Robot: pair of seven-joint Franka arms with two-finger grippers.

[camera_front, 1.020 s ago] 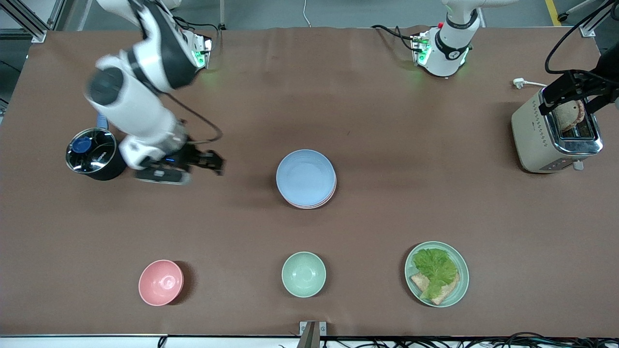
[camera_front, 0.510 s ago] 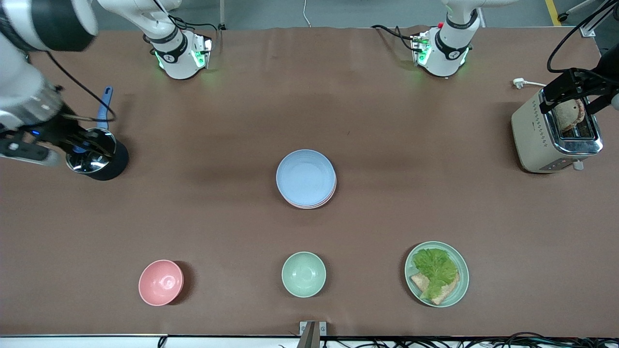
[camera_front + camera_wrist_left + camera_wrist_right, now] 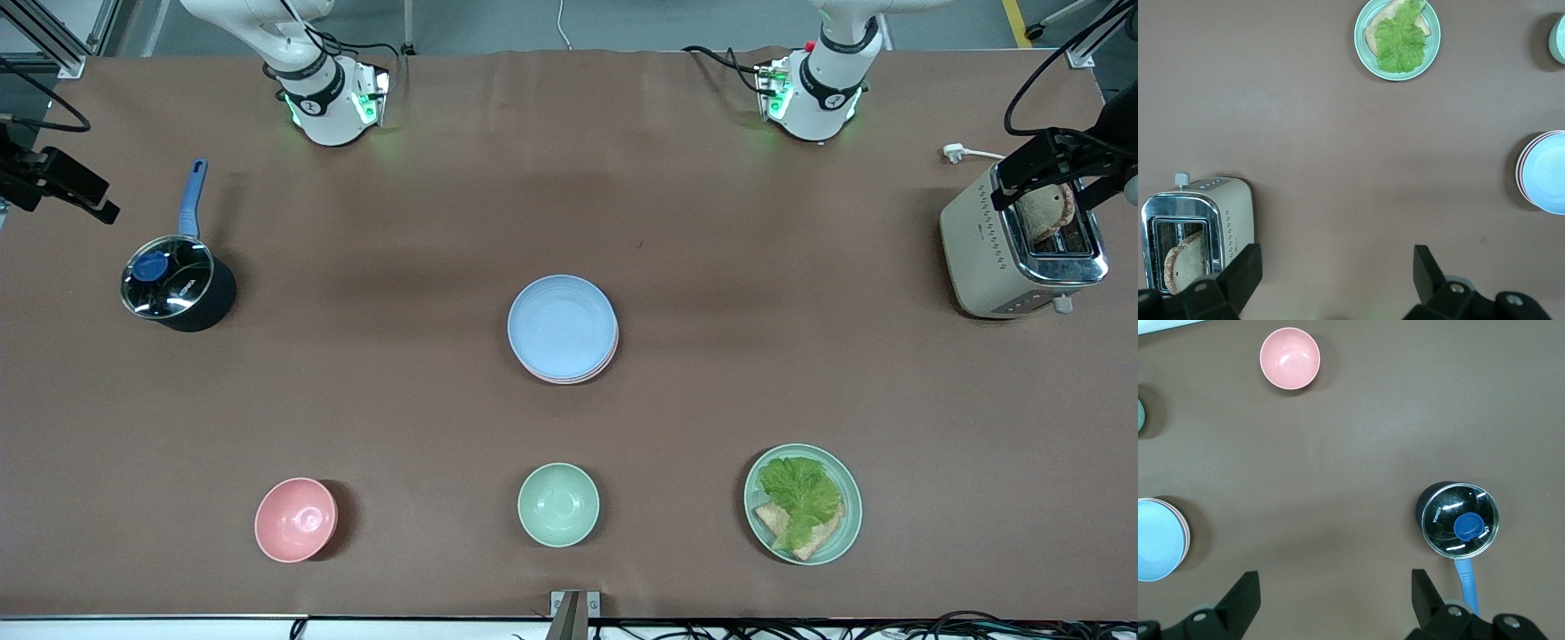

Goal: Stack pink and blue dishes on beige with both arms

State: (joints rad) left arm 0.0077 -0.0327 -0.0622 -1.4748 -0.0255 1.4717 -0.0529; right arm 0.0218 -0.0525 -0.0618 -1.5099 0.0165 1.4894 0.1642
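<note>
At the table's middle a light blue plate (image 3: 562, 325) tops a stack, with the pink plate's rim (image 3: 571, 377) showing just under it. The beige plate's rim shows under the pink one. The blue plate (image 3: 1546, 172) also sits at the edge of the left wrist view, and the blue plate (image 3: 1157, 540) at the edge of the right wrist view. My right gripper (image 3: 67, 187) (image 3: 1335, 590) hangs open and empty, high over the table's edge at the right arm's end. My left gripper (image 3: 1053, 169) (image 3: 1337, 263) waits open and empty above the toaster.
A lidded saucepan (image 3: 176, 284) with a blue handle stands toward the right arm's end. A toaster (image 3: 1022, 244) holding toast stands at the left arm's end. Nearer the camera are a pink bowl (image 3: 296, 519), a mint-green bowl (image 3: 558, 504) and a mint-green plate (image 3: 849, 524) with lettuce and bread.
The right arm swung from beside the saucepan out to the table's end, and its gripper rose. The left arm and the stacked plates stayed put.
</note>
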